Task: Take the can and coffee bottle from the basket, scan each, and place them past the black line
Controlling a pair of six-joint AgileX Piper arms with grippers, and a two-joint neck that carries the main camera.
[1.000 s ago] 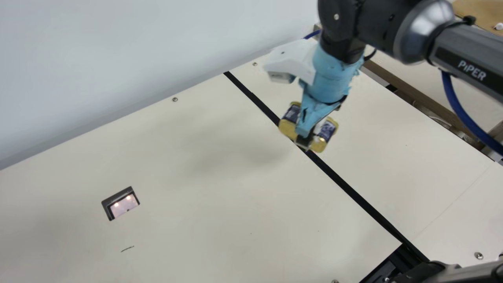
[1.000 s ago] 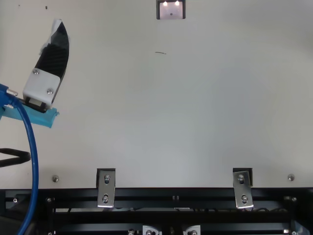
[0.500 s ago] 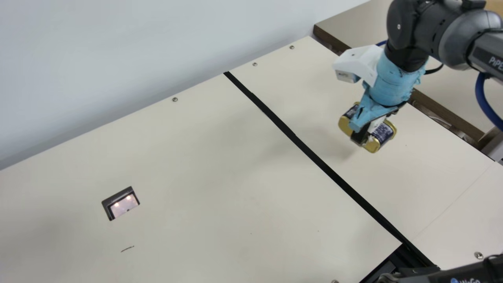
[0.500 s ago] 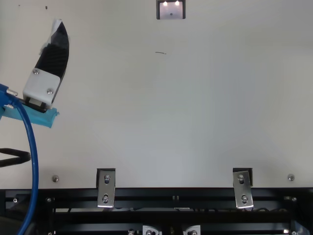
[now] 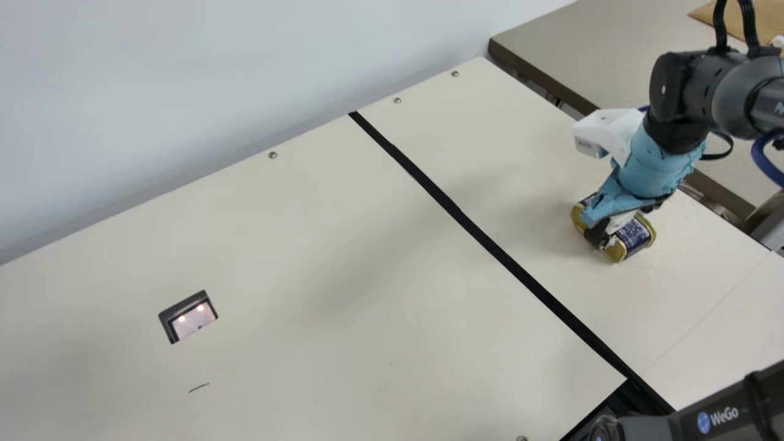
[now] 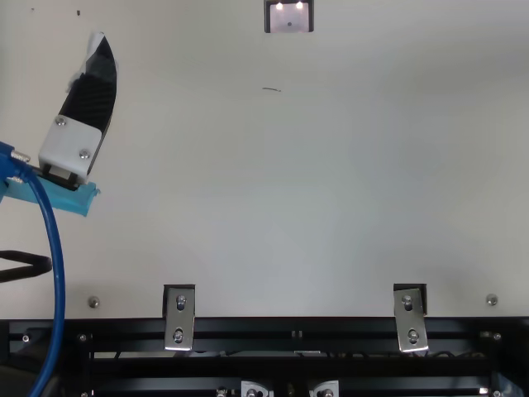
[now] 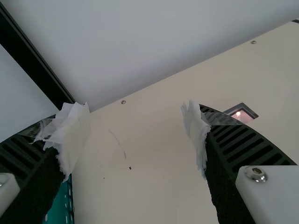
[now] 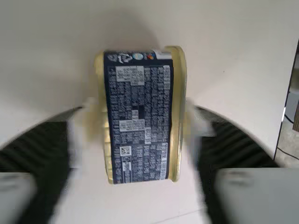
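Note:
In the main view my right gripper is low over the table beyond the black line, shut on the gold-rimmed, dark-blue can. Whether the can touches the table I cannot tell. The right wrist view has the can lying lengthwise between the two fingers of my right gripper, its printed side toward the camera. My left gripper is at the top view's left; in the left wrist view the left gripper stands open with nothing between its paper-tipped fingers. A strip of the teal basket shows beside one finger.
The scanner window, dark-framed with two lights, is set in the table. A wall runs along the table's far side. Past the table's right edge is a gap, then another table.
My right gripper has carried the can from over the black line to the right and down, close to the tabletop. My left arm has kept still.

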